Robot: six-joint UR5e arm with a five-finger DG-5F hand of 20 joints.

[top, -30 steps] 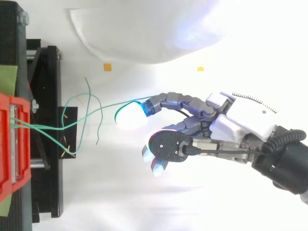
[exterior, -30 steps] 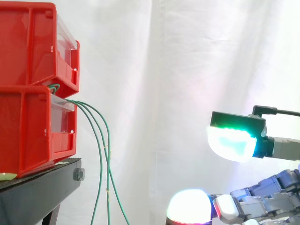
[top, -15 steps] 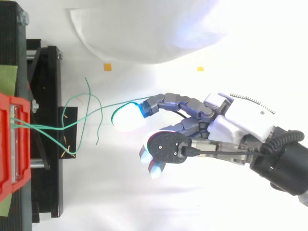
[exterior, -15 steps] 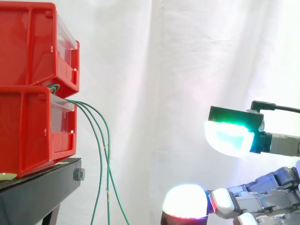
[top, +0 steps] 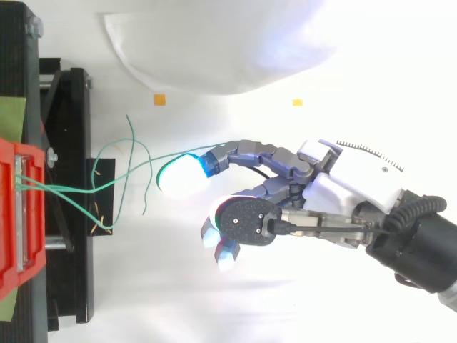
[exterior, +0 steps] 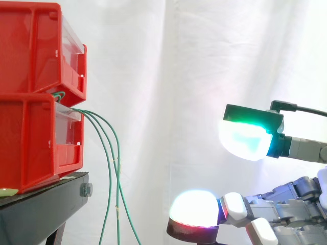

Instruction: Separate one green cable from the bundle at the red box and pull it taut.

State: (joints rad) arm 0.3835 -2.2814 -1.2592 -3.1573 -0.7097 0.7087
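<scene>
The hand (top: 343, 191) has wide fingers holding nothing — it might grab several green cables (exterior: 118, 173) at once — they hang so close

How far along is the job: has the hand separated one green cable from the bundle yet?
Nothing looks done: the green cables hang slack together from the red box. In hand: the hand is open beside them, with a clear gap between in the side view. Left: single out one cable, pinch it, pull it taut.
</scene>
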